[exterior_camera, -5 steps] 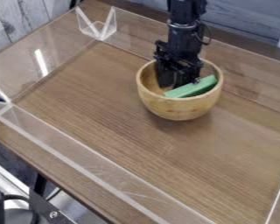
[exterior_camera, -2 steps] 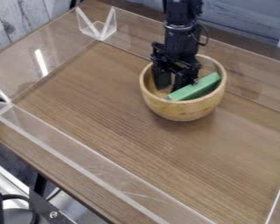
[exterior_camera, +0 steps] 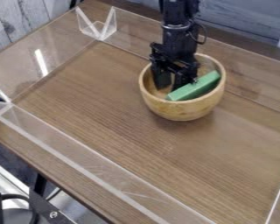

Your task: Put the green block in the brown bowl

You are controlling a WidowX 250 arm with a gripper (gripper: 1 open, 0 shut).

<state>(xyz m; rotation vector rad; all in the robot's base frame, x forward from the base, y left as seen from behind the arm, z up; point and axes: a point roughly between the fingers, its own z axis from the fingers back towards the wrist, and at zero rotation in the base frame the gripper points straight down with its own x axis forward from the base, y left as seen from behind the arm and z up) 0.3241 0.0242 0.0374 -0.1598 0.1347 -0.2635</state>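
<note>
A bright green, flat rectangular block (exterior_camera: pixel 195 86) lies tilted inside the round light-brown wooden bowl (exterior_camera: pixel 181 106). The black metal robot gripper (exterior_camera: pixel 175 70) reaches into the bowl beside the block; whether it is released or clenched cannot be told.

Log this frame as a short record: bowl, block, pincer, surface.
bowl: round light-brown wooden bowl, upright on the table
block: bright green rectangular block, inside the bowl, tilted against its right side in the image
pincer: black metal pincer, reaching down into the bowl; grip on block unclear
surface: brown wood-grain table
</note>
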